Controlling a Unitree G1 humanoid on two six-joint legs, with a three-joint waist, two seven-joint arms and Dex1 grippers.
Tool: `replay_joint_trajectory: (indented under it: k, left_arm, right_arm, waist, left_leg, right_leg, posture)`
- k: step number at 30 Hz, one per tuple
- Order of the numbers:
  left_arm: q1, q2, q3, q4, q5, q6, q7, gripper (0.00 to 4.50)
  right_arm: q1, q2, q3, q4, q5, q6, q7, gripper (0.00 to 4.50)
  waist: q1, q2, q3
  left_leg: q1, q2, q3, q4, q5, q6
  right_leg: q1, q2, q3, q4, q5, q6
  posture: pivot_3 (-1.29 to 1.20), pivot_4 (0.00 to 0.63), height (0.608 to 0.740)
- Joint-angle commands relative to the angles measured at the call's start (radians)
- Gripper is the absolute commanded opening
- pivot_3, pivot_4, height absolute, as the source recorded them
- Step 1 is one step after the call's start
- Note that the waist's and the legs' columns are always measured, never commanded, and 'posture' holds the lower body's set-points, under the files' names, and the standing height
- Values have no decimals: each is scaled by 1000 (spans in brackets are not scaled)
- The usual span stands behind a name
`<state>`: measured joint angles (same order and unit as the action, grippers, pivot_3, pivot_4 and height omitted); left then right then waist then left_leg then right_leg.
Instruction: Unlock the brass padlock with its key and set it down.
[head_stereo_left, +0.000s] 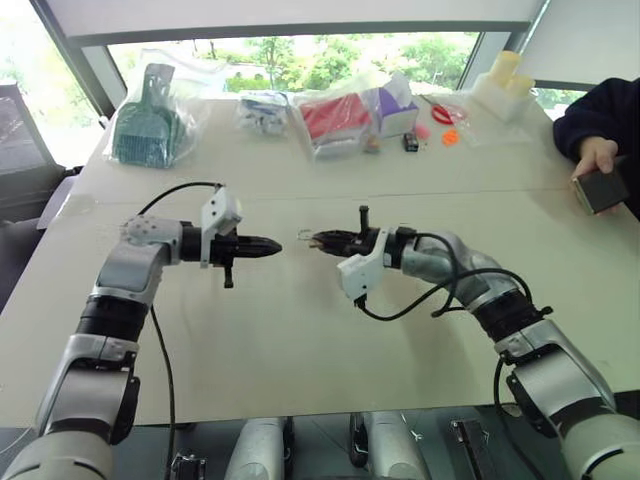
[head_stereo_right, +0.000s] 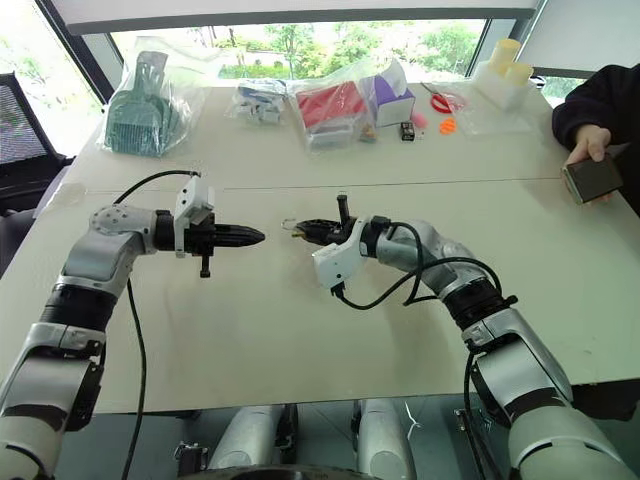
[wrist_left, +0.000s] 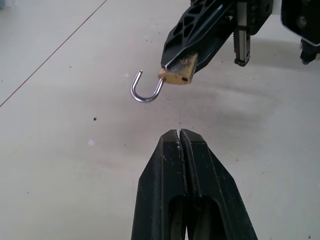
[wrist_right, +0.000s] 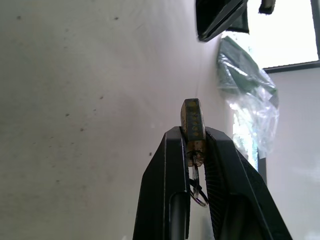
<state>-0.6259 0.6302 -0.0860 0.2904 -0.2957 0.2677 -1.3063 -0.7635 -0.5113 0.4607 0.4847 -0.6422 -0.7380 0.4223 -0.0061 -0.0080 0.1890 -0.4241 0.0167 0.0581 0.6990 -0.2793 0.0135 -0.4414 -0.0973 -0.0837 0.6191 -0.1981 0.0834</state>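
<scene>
The brass padlock (wrist_left: 178, 75) hangs above the table (head_stereo_left: 300, 340), between the left gripper (head_stereo_left: 272, 245) and right gripper (head_stereo_left: 318, 240).

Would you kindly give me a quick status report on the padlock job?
Right gripper shut on padlock, above the table. Shackle swung open. Left gripper shut, facing it, apart. Nothing between them.

Your two head views look forward and down over the table (head_stereo_left: 300, 330), sharing both arms and the bagged goods (head_stereo_left: 335, 118) at 12 o'clock. Each wrist view looks close along its own fingers, low over the tabletop.
</scene>
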Motion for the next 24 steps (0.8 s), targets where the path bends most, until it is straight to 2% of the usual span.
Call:
replay_joint_trajectory:
  k: [1,6,10,14,17,20,22,24]
  left_arm:
    - [26,9,53,-133,-54,61,43,27]
    - [87,14,67,-248,-80,122,92,0]
    - [117,26,67,-300,-92,153,107,0]
    - [129,46,59,-322,-89,159,111,0]
    - [133,53,65,-330,-82,146,130,0]
    - [141,52,83,-350,-96,157,154,0]
    - [167,61,95,-383,-106,169,171,0]
    - [194,71,106,-413,-116,182,178,0]
  right_arm:
    - [-24,27,20,48,-36,-15,-60,0]
    - [-30,38,48,98,-47,-19,-56,2459]
    - [-10,11,47,51,-8,-3,16,4465]
    - [54,-72,4,-111,150,92,217,4465]
    - [127,-142,-59,-290,352,265,402,4465]
    - [173,-166,-122,-430,489,467,499,4465]
    - [209,-186,-170,-542,617,668,574,4465]
    - [230,-207,-199,-608,675,791,617,4465]
  waist:
    - [-3,0,0]
    - [-8,0,0]
    - [-6,0,0]
    - [-1,0,0]
    - [5,0,0]
    - [7,0,0]
    - [5,0,0]
    - [5,0,0]
  left_leg:
    - [0,0,0,0,0,0]
    - [0,0,-3,0,0,-1]
    - [3,0,-3,-1,0,-1]
    - [4,0,-4,-1,0,0]
    - [4,0,-4,-1,0,0]
    - [5,1,-4,-1,0,0]
    - [6,1,-4,-1,0,0]
    - [6,4,-4,-1,0,0]
  right_leg:
    - [0,0,0,0,0,0]
    - [0,0,0,0,0,0]
    - [2,0,1,0,0,0]
    - [4,0,1,0,0,0]
    - [5,-1,0,-2,0,0]
    - [5,-1,0,-2,0,0]
    - [5,0,0,-1,0,0]
    - [5,0,0,0,0,0]
  posture:
    - [0,150,740]
    - [0,150,740]
    - [0,150,740]
    - [0,150,740]
    - [0,150,740]
    - [0,150,740]
    - [0,150,740]
    - [0,150,740]
